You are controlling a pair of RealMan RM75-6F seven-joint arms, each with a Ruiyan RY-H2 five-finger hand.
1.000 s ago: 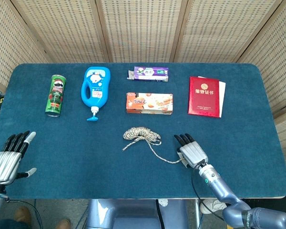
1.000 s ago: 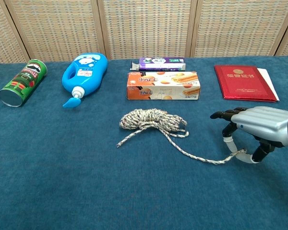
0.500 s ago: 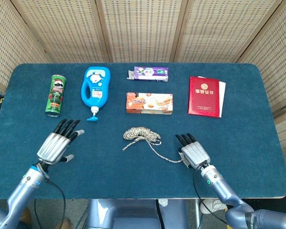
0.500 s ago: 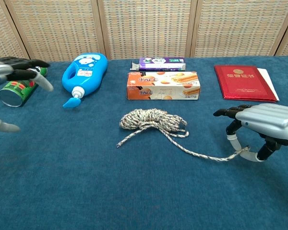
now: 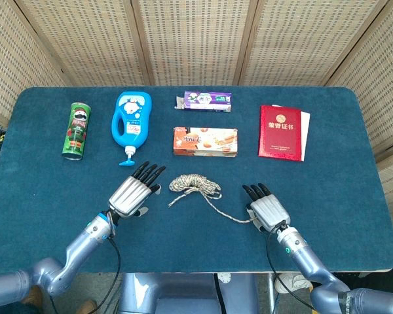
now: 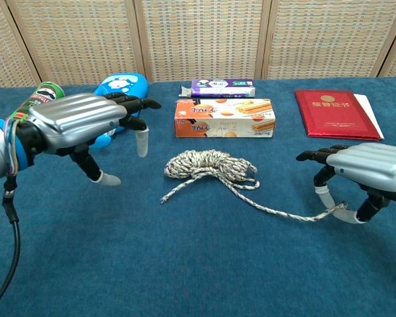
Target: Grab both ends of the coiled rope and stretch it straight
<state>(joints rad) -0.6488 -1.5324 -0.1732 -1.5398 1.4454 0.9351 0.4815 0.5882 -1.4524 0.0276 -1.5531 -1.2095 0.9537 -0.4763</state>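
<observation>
A speckled rope lies coiled at the table's middle. One loose end points to the lower left of the coil; the other strand runs right to my right hand, which pinches that end low on the cloth. My left hand hovers with fingers spread just left of the coil, holding nothing and not touching the rope.
Behind the rope lie an orange biscuit box, a purple packet, a blue bottle, a green Pringles can and a red booklet. The table is covered in blue cloth.
My left hand has swept in from the table's left edge toward the coil. My right hand has held its rope end in place.
</observation>
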